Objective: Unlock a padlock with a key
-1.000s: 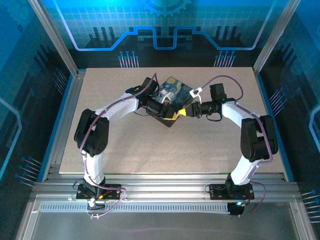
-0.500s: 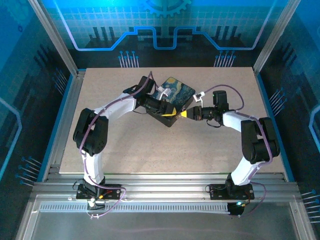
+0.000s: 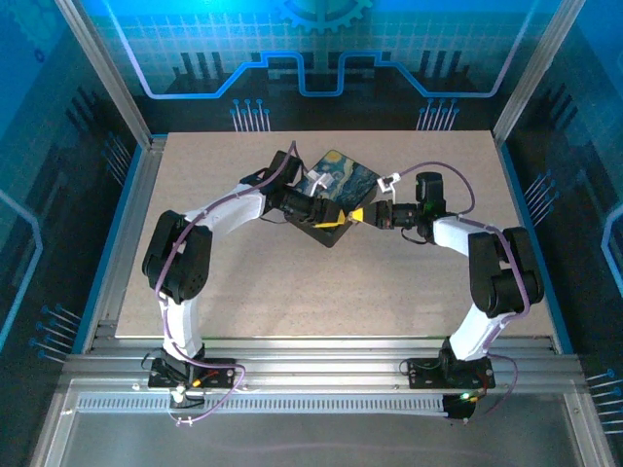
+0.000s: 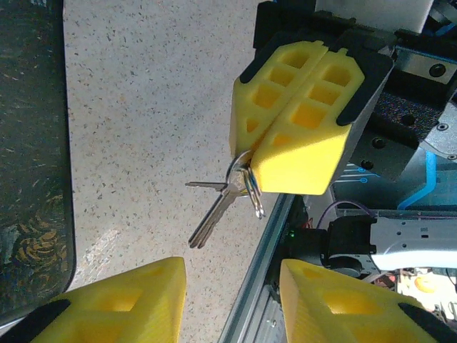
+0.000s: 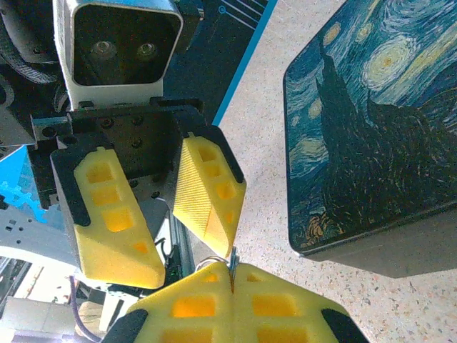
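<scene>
A thin silvery key [image 4: 214, 216] hangs on a small ring with another key from my right gripper [image 4: 251, 166], whose yellow fingers are shut on the ring end. In the right wrist view only a sliver of the key [image 5: 232, 259] sticks out of the right gripper [image 5: 232, 271]. My left gripper [image 4: 228, 270] stands open just in front of the key, with nothing between its fingers [image 5: 211, 187]. From above, the left gripper [image 3: 336, 216] and right gripper [image 3: 361, 216] meet tip to tip beside the box. The padlock is out of view.
A dark box with a swirly blue-and-yellow painted lid [image 3: 339, 190] sits on the speckled table right behind the grippers; its lid [image 5: 371, 128] is shut. The table's metal rail [image 4: 260, 286] runs close by.
My left gripper has opened and now stands apart from the key. The right gripper stays shut on the key and has shifted slightly beside the box.
</scene>
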Available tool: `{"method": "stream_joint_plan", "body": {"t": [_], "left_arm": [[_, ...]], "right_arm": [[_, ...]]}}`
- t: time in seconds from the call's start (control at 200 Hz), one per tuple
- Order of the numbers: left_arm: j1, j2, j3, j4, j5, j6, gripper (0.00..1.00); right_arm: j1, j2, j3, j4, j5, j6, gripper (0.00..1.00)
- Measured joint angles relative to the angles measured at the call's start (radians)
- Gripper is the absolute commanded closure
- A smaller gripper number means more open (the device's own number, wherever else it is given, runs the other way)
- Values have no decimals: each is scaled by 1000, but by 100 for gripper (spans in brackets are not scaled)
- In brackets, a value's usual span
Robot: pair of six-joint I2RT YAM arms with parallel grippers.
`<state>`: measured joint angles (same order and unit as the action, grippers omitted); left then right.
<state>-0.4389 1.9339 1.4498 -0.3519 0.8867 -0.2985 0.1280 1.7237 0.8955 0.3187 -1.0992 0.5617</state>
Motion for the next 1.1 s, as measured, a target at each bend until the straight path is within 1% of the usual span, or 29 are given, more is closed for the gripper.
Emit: {"method": "stream_joint_plan", "body": {"t": [0.09,0.415,0.655,0.815,0.92,1.101], "left_arm": [[0,1,0,0,0,-3,61],[-1,24,0,7,-4,-11,69],[-1,25,0,19,-4,-14,78],[-1,27,0,18,-10,-15,88],[-1,27,0,18,-10,-13,90],[-1,27,0,10,-9,-1,97]], "right_arm": [[1,3,0,0,0,0,100],[4,8,2,-1,-2,11,100],[23,17,14,-4,-5,11,100],[24,18,16,-4,-5,11,100],[23,18,16,-14,0,10,100],[23,27,29,-50,10,-13,100]]}}
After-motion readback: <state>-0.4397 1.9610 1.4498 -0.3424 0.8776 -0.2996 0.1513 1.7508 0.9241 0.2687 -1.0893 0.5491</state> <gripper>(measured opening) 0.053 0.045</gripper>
